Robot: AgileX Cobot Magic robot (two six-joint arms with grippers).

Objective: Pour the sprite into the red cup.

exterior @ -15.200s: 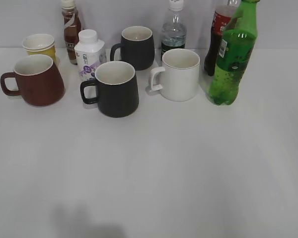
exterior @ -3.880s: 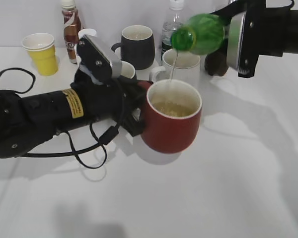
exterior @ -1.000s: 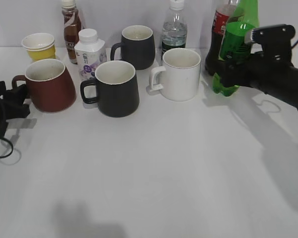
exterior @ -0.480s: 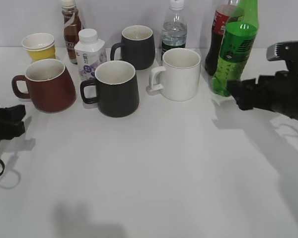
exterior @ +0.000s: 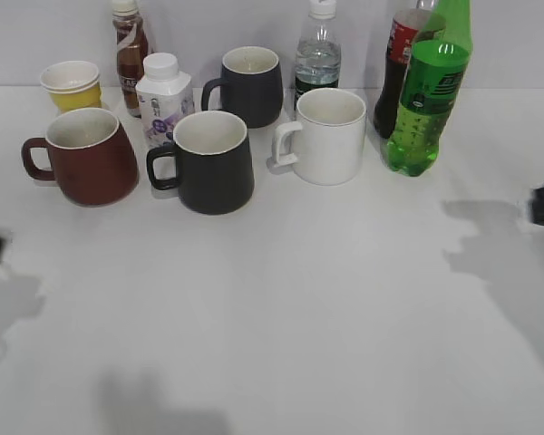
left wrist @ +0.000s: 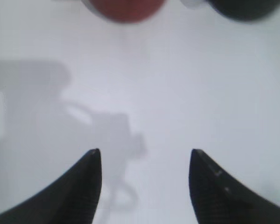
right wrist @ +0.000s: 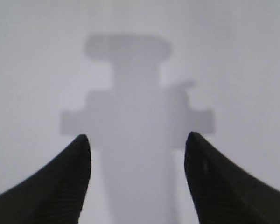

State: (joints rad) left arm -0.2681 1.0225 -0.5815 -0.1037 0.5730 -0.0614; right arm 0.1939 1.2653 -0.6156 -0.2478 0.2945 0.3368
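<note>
Both arms have pulled back since half a second ago: only dark slivers remain at the exterior view's edges. The tall translucent green plastic sprite bottle point(exterior: 428, 95) stands upright back right, just beside the dark cola bottle point(exterior: 401, 63). The squat dark red-brown ceramic mug point(exterior: 83, 155) sits far left, handle outward. Left gripper point(left wrist: 143, 163) and right gripper point(right wrist: 136, 147) both hang with jaws spread, holding nothing, over bare white table point(exterior: 299, 317). Bottle likely light, thin-walled, squashy: grip mid-body at the label. Mug stiff, heavier, glazed-slick: take the handle.
</note>
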